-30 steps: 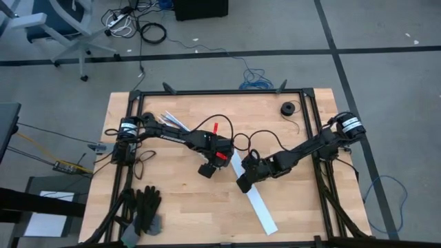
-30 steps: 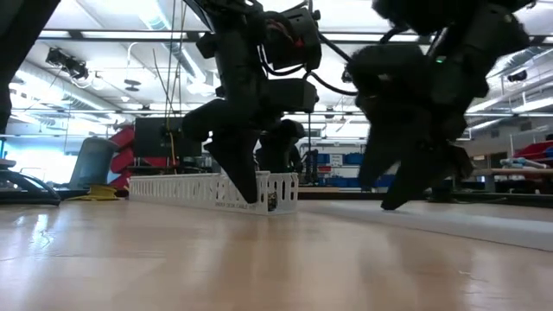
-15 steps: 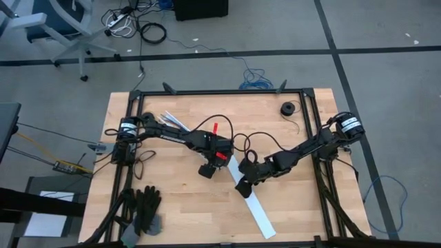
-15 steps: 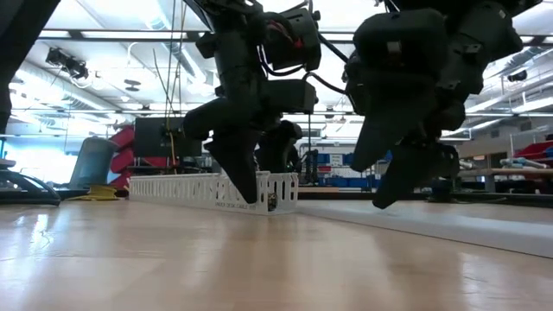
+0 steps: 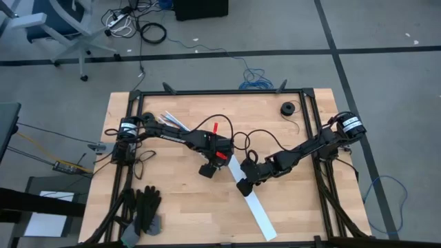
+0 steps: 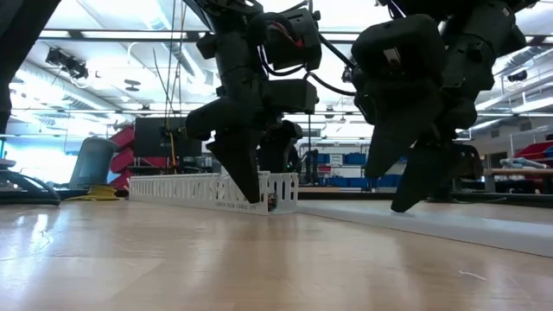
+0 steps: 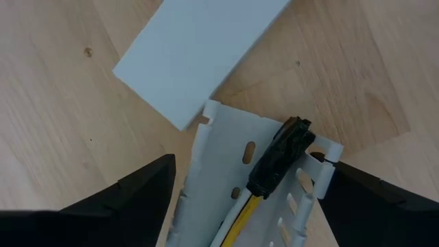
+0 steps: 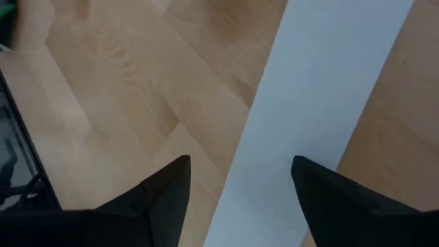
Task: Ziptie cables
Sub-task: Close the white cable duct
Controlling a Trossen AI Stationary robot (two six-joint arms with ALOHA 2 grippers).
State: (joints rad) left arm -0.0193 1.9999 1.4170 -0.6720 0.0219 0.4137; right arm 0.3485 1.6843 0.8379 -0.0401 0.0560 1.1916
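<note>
Left gripper point(image 7: 240, 206) jaws spread astride the slotted channel point(image 7: 226, 158) holding cables point(image 7: 236, 219); right gripper point(image 8: 240, 199) jaws spread above the white strip point(image 8: 322, 110).

1. The desk point(image 5: 179, 207) is pale wood with visible grain and plank seams, smooth, with a soft sheen in the low view.
2. The channel point(image 7: 233, 171) looks like white plastic, matt, with punched slots.
3. The flat strip point(image 8: 322, 116) is white, smooth and matt, likely plastic.
4. The plug point(image 7: 281, 156) is black and slightly glossy; its cable point(image 7: 236, 219) has a smooth yellow sheath.
5. The gloves point(image 5: 142, 209) at the near left look like dark cloth.
6. The floor point(image 5: 386, 76) is grey and matt.
</note>
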